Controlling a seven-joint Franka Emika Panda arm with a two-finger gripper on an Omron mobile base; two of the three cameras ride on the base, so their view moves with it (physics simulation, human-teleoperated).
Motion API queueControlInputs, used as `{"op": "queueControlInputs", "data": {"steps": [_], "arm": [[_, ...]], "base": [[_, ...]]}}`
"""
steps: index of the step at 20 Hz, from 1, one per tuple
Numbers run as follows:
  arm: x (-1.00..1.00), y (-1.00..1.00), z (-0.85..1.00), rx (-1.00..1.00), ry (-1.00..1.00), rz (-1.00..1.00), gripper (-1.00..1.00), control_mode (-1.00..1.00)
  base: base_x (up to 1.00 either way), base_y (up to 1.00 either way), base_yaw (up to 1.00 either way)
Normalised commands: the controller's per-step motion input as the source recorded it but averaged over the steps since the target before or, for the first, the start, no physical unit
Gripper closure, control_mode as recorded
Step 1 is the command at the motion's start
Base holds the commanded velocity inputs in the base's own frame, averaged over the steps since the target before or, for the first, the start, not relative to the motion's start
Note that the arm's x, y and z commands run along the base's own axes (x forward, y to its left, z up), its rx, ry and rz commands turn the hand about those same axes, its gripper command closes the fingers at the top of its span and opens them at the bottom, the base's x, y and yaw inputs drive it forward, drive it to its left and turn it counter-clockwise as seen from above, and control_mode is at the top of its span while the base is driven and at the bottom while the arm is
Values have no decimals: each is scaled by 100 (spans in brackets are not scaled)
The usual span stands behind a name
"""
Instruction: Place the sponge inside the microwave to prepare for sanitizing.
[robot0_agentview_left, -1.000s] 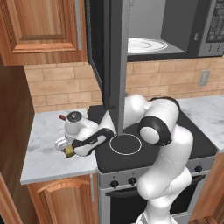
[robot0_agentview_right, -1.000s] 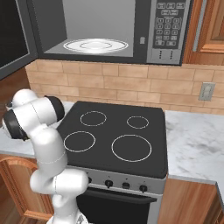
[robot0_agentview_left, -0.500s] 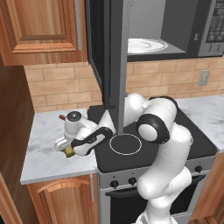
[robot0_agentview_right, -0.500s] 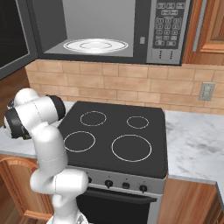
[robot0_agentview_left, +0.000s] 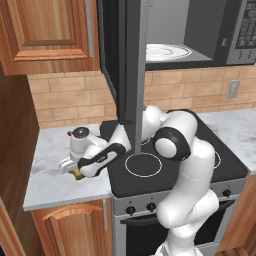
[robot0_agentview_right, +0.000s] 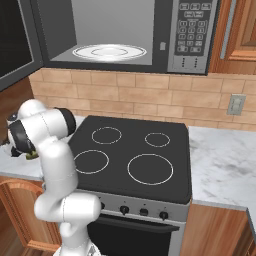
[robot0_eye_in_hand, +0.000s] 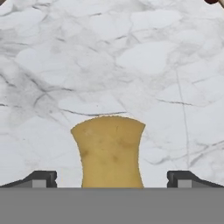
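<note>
Left base view: gripper (robot0_agentview_left: 75, 171) low over marble counter (robot0_agentview_left: 47, 170), near its front edge, sponge (robot0_agentview_left: 77, 174) under it. Right base view: microwave (robot0_agentview_right: 115, 35) stood open, plate (robot0_agentview_right: 109, 51) bare. Hand view: fingers (robot0_eye_in_hand: 41, 178) spread wide, sponge (robot0_eye_in_hand: 109, 151) between them, untouched; bare marble beyond.

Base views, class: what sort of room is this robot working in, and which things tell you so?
A kitchen, a rendered one. An open microwave hangs above a black stovetop, with a marble counter and wooden cabinets beside it.
</note>
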Motion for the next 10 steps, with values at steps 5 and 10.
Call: {"op": "queueControlInputs", "data": {"steps": [5,10], "arm": [[0,2,-21,0,2,0,-100,-100],[0,0,-23,0,0,0,-100,-100]], "base": [[0,0,0],[0,0,0]]}}
